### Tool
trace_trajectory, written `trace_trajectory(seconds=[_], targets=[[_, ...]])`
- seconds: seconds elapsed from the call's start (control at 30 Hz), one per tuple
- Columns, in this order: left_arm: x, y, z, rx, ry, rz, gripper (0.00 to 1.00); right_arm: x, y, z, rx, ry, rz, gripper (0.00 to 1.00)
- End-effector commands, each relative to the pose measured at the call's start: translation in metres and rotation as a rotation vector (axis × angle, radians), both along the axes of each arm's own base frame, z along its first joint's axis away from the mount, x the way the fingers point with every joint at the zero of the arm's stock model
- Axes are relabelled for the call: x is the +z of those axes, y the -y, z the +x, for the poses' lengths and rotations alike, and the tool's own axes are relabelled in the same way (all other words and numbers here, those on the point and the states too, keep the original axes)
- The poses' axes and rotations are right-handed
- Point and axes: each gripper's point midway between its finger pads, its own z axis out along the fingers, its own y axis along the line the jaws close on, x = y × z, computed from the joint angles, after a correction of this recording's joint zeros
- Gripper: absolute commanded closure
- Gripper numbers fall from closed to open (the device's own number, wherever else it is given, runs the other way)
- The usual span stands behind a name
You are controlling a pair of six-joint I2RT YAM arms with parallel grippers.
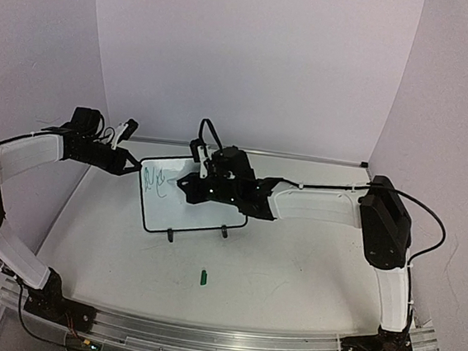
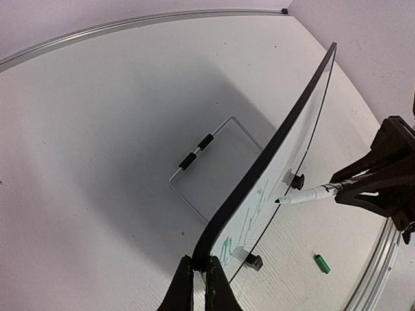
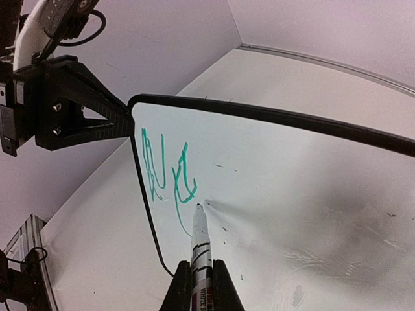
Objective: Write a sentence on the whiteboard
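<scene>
Grips the marker (image 3: 200, 236) in the right hand (image 3: 200, 272), tip on the whiteboard (image 3: 292, 175) just right of the sentence (image 3: 165, 172), clamping the board's left edge in the left hand (image 2: 200, 265).

My left arm (image 1: 29, 152) and right arm (image 1: 314, 206) pair white link shells with black joint housings. Thin black cables (image 1: 441, 224) run along the links, looping free at the joints. My left gripper (image 3: 128, 118) is a black triangular frame with recessed screws (image 3: 57, 129). Both bases (image 1: 379, 347) are black.
</scene>
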Motion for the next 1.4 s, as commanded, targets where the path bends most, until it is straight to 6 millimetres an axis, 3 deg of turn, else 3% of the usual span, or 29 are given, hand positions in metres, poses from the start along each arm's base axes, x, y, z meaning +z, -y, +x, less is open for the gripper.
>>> trace_trajectory(seconds=[0.0,0.63,1.37], targets=[[0.010,-0.001,0.005,-0.003,0.062,0.006,1.00,0.055,0.004,0.000,0.002,0.080,0.085,1.00],[0.011,-0.001,0.005,-0.005,0.066,0.006,1.00,0.037,-0.009,0.015,-0.020,0.071,0.041,1.00],[0.013,0.000,0.004,-0.007,0.070,0.003,1.00,0.012,0.001,0.021,-0.074,0.031,-0.021,1.00]])
